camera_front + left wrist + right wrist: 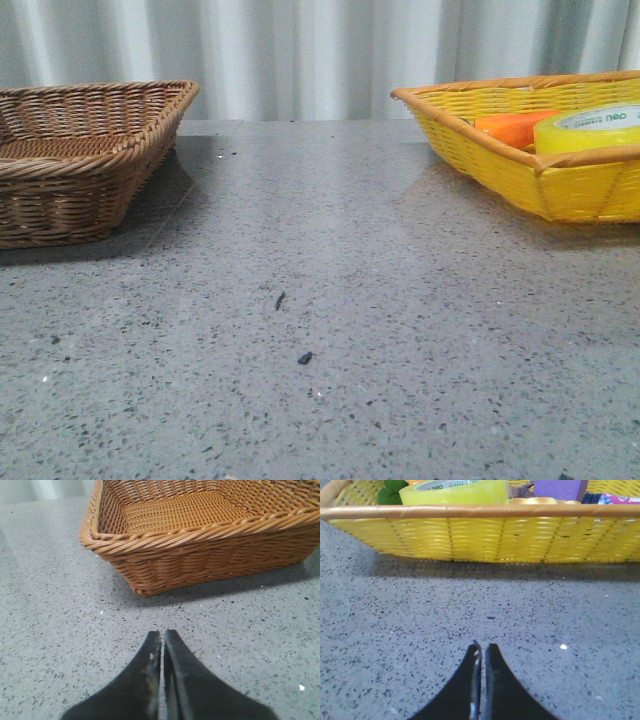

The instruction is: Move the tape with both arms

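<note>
The tape lay flat in the yellow basket, upper right. Likely light, stiff, slick; grip across its wall. Both grippers, left gripper and right gripper, were pressed together, empty.

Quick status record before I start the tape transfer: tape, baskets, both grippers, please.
tape: in yellow basket, beside carrot
brown basket: on table's left side, visible interior bare
left gripper: shut, holding nothing, over the table facing brown basket
right gripper: shut, holding nothing, over the table facing yellow basket
progress: tape not yet picked up
</note>
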You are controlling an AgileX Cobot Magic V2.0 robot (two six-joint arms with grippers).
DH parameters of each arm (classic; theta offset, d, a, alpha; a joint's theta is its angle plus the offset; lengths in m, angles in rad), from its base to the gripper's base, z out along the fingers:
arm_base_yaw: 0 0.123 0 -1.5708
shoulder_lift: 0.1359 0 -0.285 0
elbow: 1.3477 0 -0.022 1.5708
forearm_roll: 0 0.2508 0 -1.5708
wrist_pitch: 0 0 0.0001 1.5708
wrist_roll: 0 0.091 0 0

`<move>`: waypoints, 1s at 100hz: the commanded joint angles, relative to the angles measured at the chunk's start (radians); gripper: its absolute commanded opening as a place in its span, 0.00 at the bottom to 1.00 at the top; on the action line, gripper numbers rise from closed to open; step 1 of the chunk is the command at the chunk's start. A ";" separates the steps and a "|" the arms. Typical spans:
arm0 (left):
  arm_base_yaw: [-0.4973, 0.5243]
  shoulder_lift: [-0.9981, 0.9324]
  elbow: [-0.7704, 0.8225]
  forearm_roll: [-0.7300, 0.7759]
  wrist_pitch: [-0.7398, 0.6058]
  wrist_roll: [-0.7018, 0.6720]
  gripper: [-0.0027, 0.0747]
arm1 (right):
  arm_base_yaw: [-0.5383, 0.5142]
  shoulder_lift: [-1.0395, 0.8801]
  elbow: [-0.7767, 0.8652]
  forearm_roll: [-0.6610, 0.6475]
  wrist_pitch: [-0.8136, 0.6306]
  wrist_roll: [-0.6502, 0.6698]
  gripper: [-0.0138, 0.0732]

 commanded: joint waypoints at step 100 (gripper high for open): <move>0.003 -0.029 0.008 -0.005 -0.067 -0.010 0.01 | -0.002 -0.017 0.022 0.001 -0.019 -0.005 0.09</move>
